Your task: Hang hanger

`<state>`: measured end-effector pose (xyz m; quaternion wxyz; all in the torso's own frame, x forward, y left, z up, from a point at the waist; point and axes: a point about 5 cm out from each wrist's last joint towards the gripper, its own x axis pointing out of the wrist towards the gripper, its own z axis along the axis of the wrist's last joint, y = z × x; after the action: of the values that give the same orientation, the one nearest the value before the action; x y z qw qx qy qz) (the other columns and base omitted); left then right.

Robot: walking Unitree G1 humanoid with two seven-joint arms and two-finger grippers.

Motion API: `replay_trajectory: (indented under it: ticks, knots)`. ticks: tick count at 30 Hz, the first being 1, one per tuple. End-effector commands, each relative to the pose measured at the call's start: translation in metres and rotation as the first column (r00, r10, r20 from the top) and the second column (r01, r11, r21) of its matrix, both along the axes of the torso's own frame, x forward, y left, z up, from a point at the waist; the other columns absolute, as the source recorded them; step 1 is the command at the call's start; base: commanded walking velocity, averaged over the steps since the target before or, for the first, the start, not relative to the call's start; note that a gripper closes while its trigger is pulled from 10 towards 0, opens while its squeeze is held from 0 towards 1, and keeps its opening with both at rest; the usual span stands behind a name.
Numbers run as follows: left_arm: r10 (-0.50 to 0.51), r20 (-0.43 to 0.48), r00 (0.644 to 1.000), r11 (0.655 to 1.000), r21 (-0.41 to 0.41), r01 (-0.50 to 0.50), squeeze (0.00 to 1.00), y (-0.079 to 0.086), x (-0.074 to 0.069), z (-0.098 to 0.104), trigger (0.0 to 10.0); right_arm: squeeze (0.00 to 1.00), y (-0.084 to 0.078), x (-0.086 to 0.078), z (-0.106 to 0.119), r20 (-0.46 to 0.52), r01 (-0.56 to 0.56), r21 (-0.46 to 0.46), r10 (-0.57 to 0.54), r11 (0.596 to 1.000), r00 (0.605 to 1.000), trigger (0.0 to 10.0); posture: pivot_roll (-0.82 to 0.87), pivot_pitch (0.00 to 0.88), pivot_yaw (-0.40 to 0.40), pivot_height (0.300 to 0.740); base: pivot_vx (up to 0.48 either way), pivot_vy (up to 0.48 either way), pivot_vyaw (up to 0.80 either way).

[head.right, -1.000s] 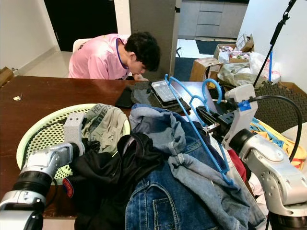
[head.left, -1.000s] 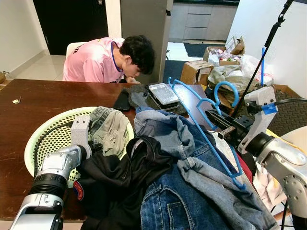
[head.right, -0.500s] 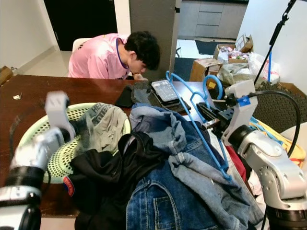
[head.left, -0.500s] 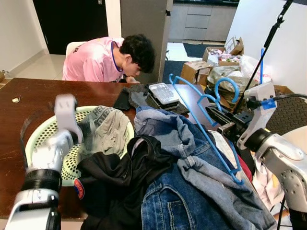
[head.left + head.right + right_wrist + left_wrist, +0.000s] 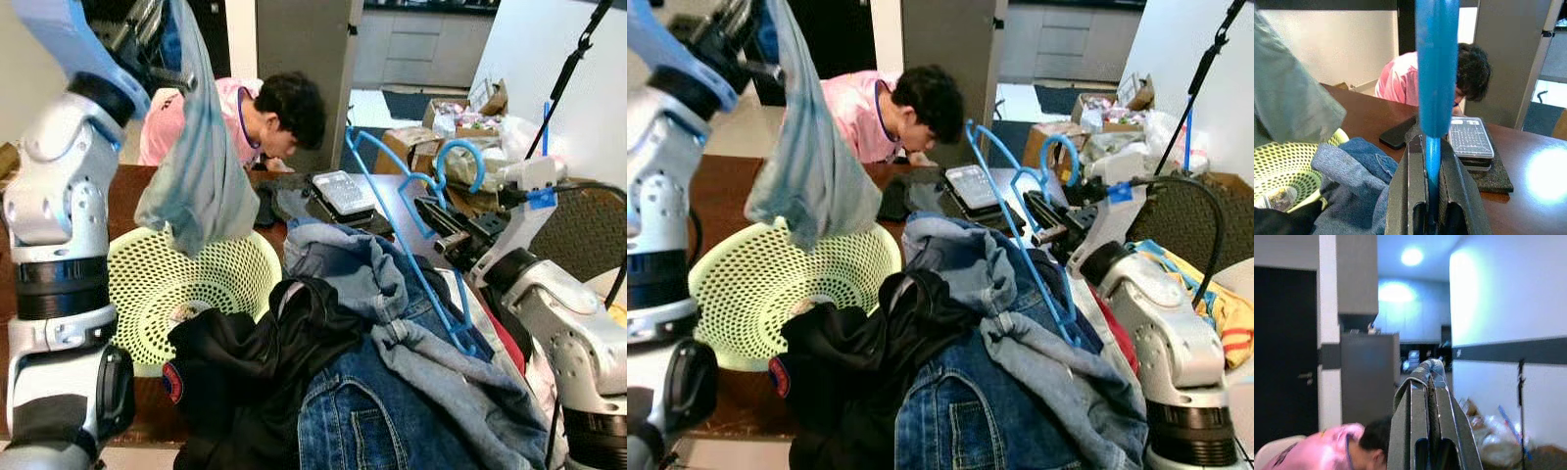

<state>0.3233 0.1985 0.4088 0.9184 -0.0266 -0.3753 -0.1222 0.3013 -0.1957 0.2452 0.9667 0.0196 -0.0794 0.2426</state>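
Right now my right gripper [image 5: 438,217] is clamped on the blue hanger [image 5: 407,240], its fingers pressed together around the bar, as the right wrist view confirms. The hanger stands tilted over the clothes pile, hook end up near the gripper, with its long lower arm running down across the denim jacket [image 5: 392,392] and resting on it.

My left gripper [image 5: 137,34] is raised high, pinched shut on a thin fold of the pale grey-blue garment [image 5: 201,166]; the left wrist view shows cloth squeezed between the closed fingers. The garment dangles above the green basket [image 5: 157,294], its hem just over the rim. A black jacket [image 5: 245,362] lies heaped against the basket and the denim.

Across the wooden table [image 5: 122,191] a person in a pink shirt [image 5: 867,113] leans forward, head down, beside a clear-lidded plastic case.

What worries me: the grip on the garment is only a thin pinch, so a quick swing could let it slip back into the basket. Bringing hanger and garment together, the hanger's low end could snag the denim and drag the pile. The person is also just across the table, so I'd want to keep any lift slow.
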Motion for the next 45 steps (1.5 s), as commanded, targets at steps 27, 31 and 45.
replay_trajectory:
  ticks: [27,31,45]
  knots:
    - [-0.389,0.019,0.921,0.921,0.027,0.389,0.00,-0.052,-0.030,0.006,10.0,0.00,0.004,0.006,0.006,0.078,-0.034,0.170,0.021,0.985,0.997,10.0,0.22,0.000,0.001,0.740,-0.250,0.000,0.00]
    - [-0.451,-0.028,0.892,0.892,-0.004,0.451,0.00,-0.069,-0.029,-0.010,10.0,0.00,0.001,0.008,0.003,0.064,0.002,0.170,-0.013,0.985,0.998,10.0,0.22,0.000,0.000,0.740,-0.251,0.000,0.00]
    - [-0.482,-0.230,0.845,0.871,-0.024,0.490,0.00,-0.095,-0.020,-0.077,10.0,0.00,0.000,0.013,-0.008,0.029,0.054,0.182,-0.060,0.982,0.998,10.0,0.22,0.000,0.002,0.740,-0.017,-0.069,0.00]
